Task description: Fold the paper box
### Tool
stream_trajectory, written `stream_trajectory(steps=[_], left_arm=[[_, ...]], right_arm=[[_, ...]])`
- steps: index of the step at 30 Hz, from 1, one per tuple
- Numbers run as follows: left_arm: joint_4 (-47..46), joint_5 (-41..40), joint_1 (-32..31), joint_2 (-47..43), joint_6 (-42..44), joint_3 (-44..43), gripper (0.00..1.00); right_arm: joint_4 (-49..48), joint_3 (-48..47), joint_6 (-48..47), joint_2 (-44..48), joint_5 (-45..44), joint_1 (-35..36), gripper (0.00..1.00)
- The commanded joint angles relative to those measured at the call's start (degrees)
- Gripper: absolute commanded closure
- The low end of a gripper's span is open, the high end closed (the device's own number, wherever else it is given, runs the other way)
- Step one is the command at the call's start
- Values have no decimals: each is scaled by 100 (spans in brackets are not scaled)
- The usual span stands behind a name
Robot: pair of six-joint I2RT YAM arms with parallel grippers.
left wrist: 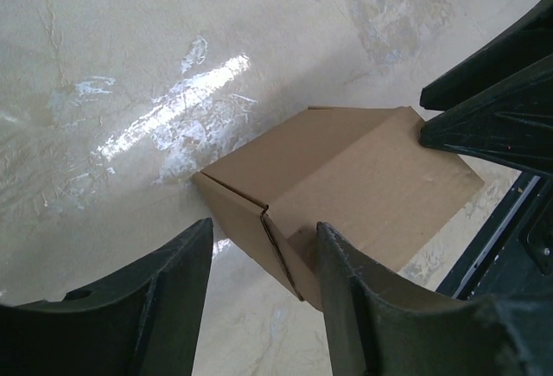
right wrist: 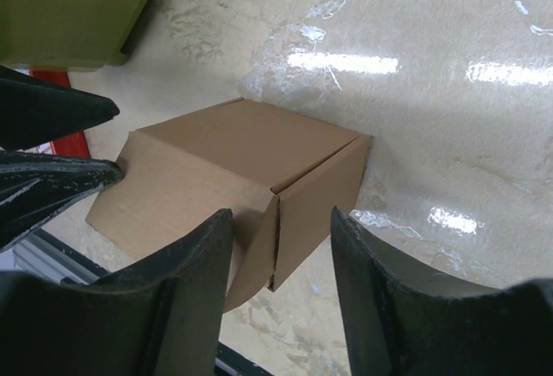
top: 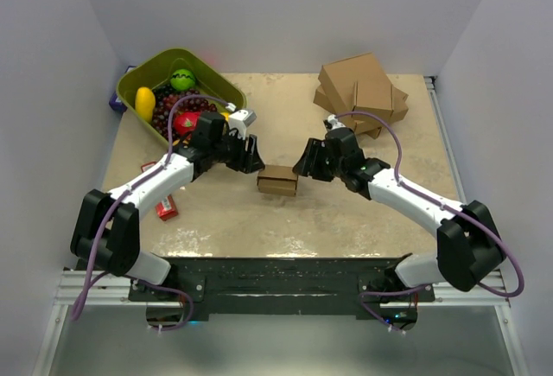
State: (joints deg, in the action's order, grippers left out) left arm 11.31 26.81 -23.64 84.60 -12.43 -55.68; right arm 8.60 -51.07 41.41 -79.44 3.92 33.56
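L claw (left wrist: 263,236) fingers sit nearest. The jaws are set wide, straddling one corner of the paper box (left wrist: 363,177), and nothing is gripped. R claw (right wrist: 281,220) is likewise spread wide over the opposite end, where a side flap is seen slightly ajar. Contact w/ the cardboard cannot be confirmed.

The box is located at approx. the centre of the table (top: 225,220), between the two claws. This is judged to allow both ends to be pressed inward from opposing sides. The box appears nearly formed; the flap tuck is judged outstanding.

Farther back, a green tray (top: 149,65) of fruit (L) and stacked cartons (top: 359,86) (R) are located well apart from the work zone.
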Motion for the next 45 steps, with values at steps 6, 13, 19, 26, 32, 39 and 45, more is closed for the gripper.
stream_trajectory(steps=[6,13,19,26,32,39,45], left_arm=[[-278,-62,44,-128,-84,-215,29],[-358,-246,44,-303,-146,-321,22],[-445,-413,52,-681,-269,-172,19],[-454,-308,44,-954,-559,250,23],[-630,-308,52,-1086,-735,637,23],[-718,-273,44,-1051,-779,708,23],[-736,-290,44,-998,-761,734,24]], right_arm=[[133,-255,-1,394,-173,28,28],[177,-149,51,666,-6,106,25],[-7,-35,157,561,38,159,25],[-104,-175,218,438,-137,159,26],[-192,-211,245,227,-181,159,27],[-324,-167,280,69,-155,168,28],[-342,-167,306,148,-146,159,28]])
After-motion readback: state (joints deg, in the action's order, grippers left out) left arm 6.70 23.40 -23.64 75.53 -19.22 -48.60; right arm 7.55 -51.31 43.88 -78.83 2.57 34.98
